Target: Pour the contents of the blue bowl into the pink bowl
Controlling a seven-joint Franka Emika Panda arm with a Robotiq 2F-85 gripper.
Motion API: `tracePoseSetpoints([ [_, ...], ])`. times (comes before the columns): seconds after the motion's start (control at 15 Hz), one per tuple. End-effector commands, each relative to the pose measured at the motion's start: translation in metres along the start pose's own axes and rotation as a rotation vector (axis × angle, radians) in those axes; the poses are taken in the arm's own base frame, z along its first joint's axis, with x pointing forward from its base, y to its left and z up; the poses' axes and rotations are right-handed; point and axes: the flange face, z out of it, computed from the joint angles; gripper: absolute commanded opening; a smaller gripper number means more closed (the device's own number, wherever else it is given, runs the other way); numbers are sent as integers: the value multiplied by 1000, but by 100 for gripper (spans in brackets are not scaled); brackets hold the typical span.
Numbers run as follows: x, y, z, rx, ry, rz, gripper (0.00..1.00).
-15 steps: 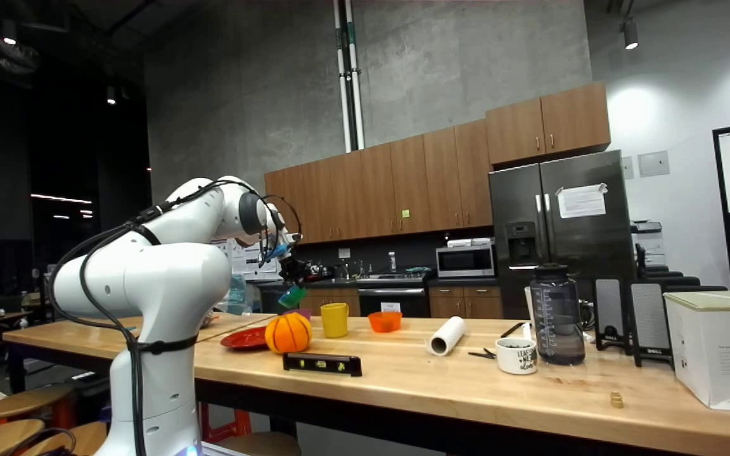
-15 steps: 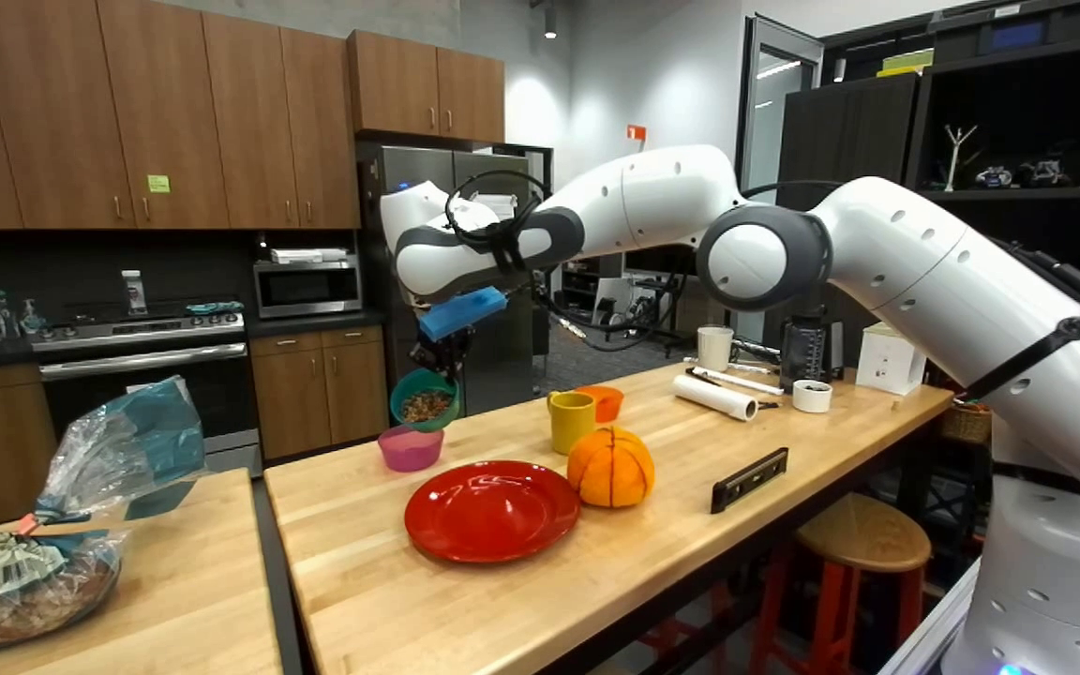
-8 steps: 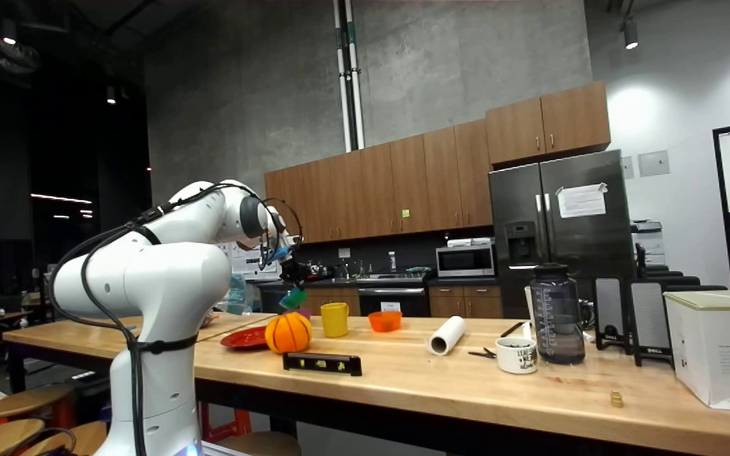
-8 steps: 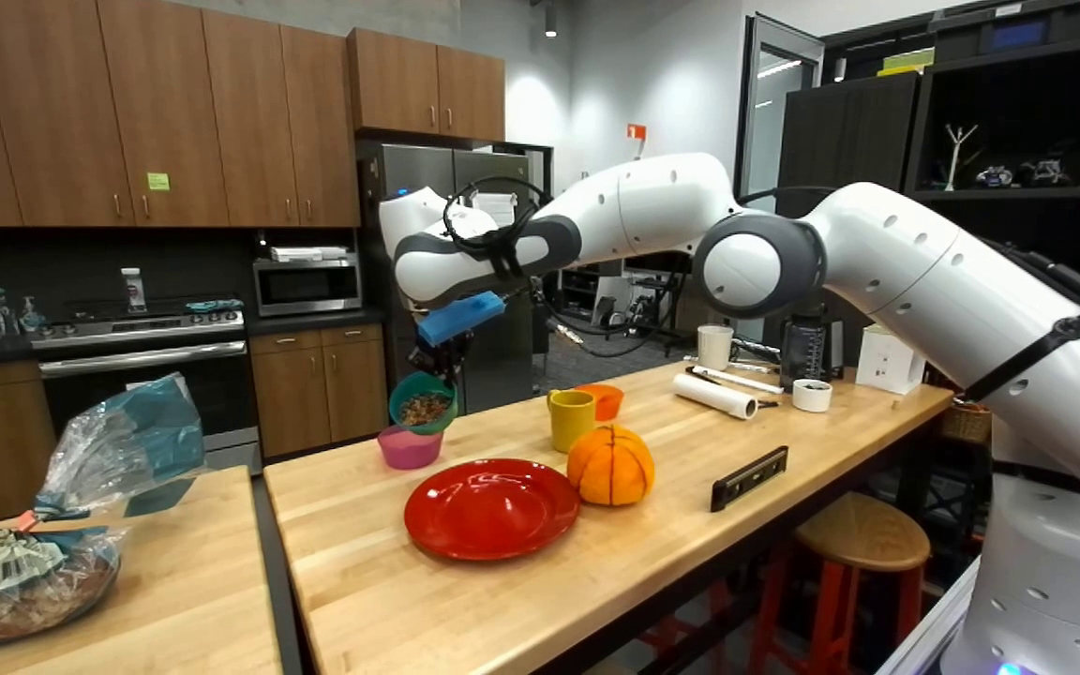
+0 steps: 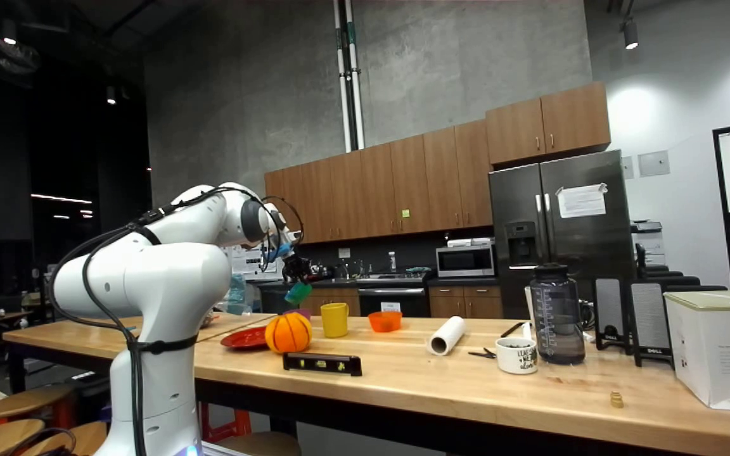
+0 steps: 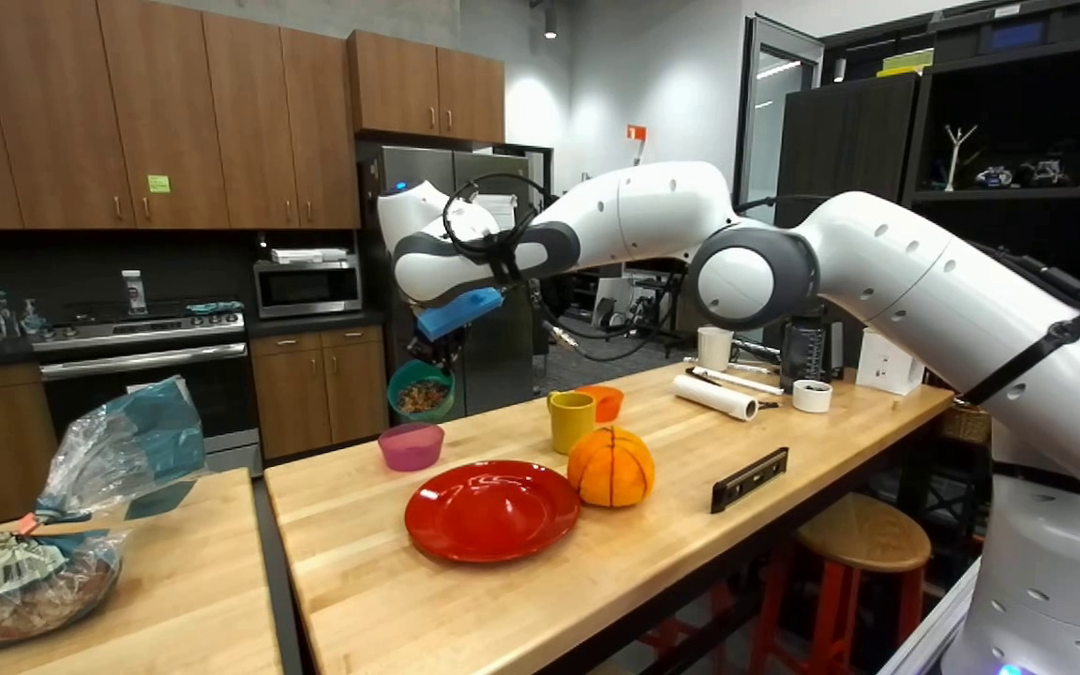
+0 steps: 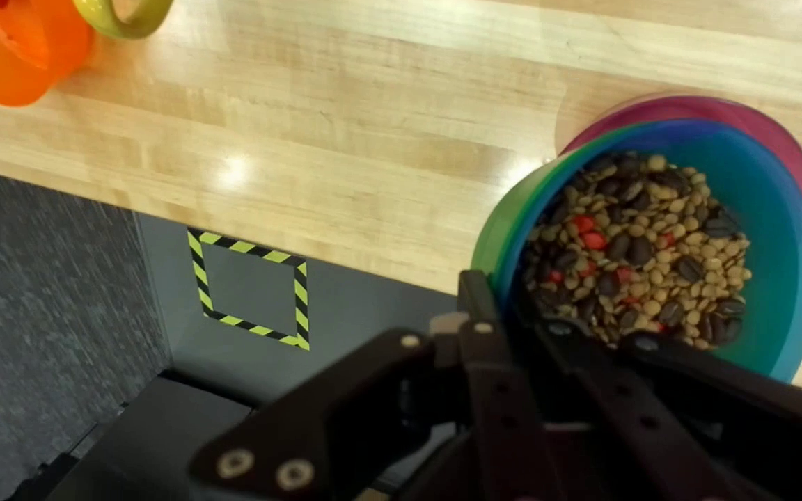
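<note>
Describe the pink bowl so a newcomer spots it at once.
In an exterior view, find the wooden table, then the red plate on it. Beyond the plate, toward the far edge, sits the small pink bowl. It alone is pink, and unlike the blue bowl held in the fingers, it rests on the table.

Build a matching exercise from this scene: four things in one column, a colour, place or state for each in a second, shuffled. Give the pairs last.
Things
1. blue bowl
2. pink bowl
3. mug
4. plate

Descriptions
A. red
B. held tilted in the gripper, a mix of small bits inside
C. yellow
D. on the table, partly hidden in the wrist view by what the gripper holds

Pairs: 1-B, 2-D, 3-C, 4-A
</note>
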Motion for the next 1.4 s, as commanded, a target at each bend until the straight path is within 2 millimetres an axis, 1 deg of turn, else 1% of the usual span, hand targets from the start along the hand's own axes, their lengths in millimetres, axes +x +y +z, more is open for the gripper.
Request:
tracePoseSetpoints([
  [0.0,9,3,-6,-62,66,-9,2],
  [0.2,11,0,-9,-83,102,-22,2],
  [0.73,11,-18,-17,-117,181,-62,2],
  [1.33,14,-21,-1,-194,259,-52,2],
])
